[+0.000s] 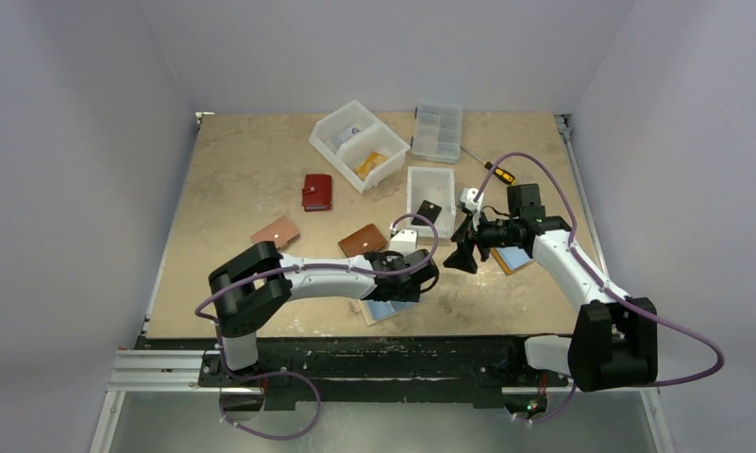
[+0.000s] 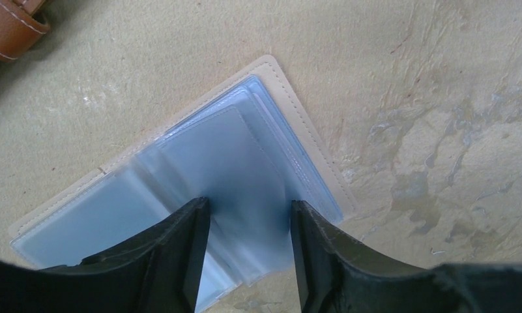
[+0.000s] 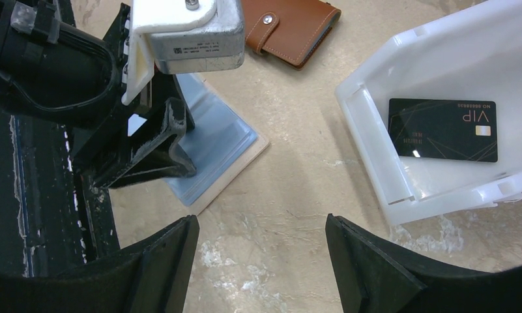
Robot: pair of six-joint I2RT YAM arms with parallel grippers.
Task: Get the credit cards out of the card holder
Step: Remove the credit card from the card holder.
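The card holder (image 2: 310, 140) lies open on the table, beige cover down, its clear bluish sleeves (image 2: 225, 156) fanned upward. My left gripper (image 2: 250, 203) stands over it, jaws apart, both fingertips on one sleeve leaf. Whether a card sits in that leaf I cannot tell. From the right wrist the same holder (image 3: 229, 147) shows under the left gripper's fingers (image 3: 150, 140). One of the credit cards, black and marked VIP (image 3: 442, 129), lies in a white bin (image 3: 375, 130). My right gripper (image 3: 262, 222) hangs open over bare table between holder and bin.
A brown snap wallet (image 3: 290, 26) lies just beyond the holder. A red wallet (image 1: 317, 192) and a pinkish one (image 1: 276, 231) lie farther left. A second open holder (image 1: 512, 260) lies under the right arm. A divided bin (image 1: 360, 142), an organiser box (image 1: 437, 130) and a screwdriver (image 1: 498, 173) sit at the back.
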